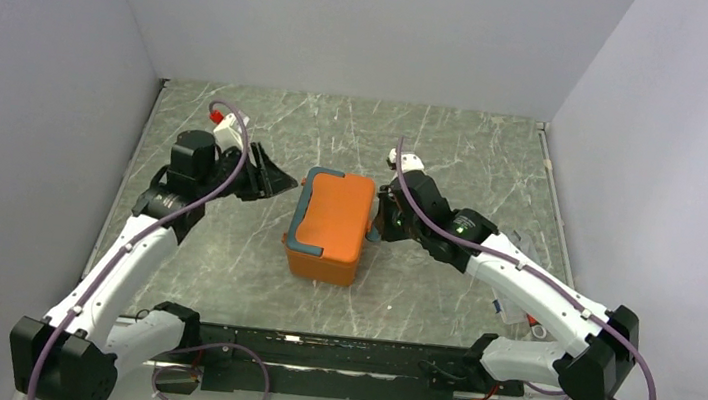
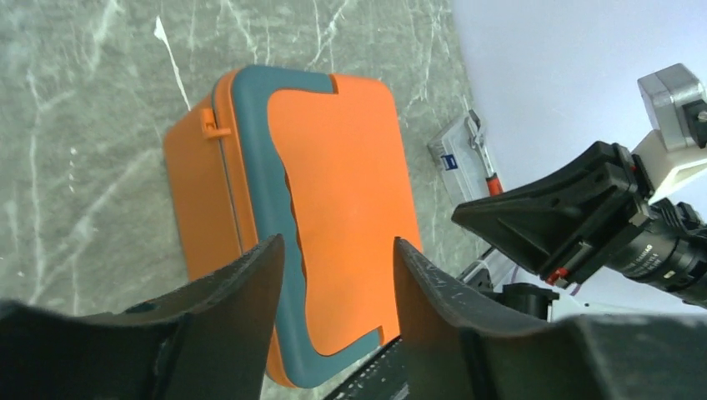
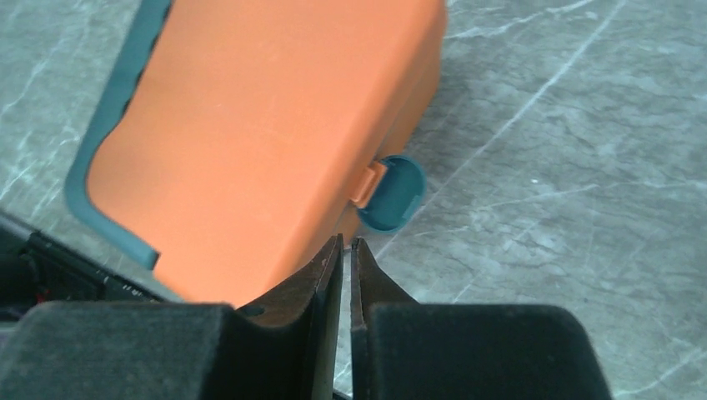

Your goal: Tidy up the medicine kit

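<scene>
The medicine kit (image 1: pixel 332 223) sits lid-down-shut at the middle of the bench (image 1: pixel 456 151), squarely between both arms. Its teal latch (image 3: pixel 393 193) faces the right arm, probably so that side can work the catch. The right pincer (image 3: pixel 346 242) is angled down well above the bench near the latch, its jaws all but together and gripping nothing. The left pincer (image 2: pixel 338 250) is angled down toward the teal handle (image 2: pixel 258 192) with its jaws apart and empty, apparently ready to steady the box.

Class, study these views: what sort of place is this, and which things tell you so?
Most likely a robotics lab test cell: plain white walls box in a marble-patterned tabletop, the left arm and right arm are bolted at its near edge, and an orange medicine kit sits between them.
</scene>
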`<state>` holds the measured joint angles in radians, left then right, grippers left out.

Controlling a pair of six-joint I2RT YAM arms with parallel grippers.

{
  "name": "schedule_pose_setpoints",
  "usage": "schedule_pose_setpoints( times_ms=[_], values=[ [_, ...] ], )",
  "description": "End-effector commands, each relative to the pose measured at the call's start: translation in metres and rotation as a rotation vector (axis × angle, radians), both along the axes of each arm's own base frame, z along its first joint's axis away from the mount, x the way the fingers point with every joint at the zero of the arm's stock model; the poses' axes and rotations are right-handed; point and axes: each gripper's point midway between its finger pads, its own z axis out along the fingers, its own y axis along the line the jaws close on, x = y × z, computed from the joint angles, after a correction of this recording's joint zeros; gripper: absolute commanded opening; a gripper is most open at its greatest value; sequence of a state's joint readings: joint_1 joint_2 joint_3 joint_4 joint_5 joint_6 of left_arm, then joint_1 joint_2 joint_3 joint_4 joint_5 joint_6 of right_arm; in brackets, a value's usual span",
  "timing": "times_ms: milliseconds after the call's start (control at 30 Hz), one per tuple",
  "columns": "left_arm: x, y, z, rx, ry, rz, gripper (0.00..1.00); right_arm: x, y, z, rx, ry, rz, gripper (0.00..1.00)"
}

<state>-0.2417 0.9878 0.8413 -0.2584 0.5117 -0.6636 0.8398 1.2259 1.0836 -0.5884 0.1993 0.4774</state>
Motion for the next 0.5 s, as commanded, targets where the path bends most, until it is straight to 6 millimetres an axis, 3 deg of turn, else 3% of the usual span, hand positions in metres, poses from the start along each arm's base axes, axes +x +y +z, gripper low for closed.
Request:
schedule_pose_setpoints(
  times_ms=[0,167,467],
  values=[
    [0.016,0.003,0.031,0.061,-0.142,0.002,0.63,-0.009,0.025,0.034,0.121,-0.077,0.136,0.12],
    [0.042,-0.001,0.049,0.078,-0.205,-0.001,0.76,-0.032,0.042,0.037,0.162,-0.082,0.252,0.14],
    [0.099,-0.028,0.051,0.068,-0.196,-0.100,0.91,-0.077,0.070,0.016,0.150,-0.072,0.432,0.19]
  ],
)
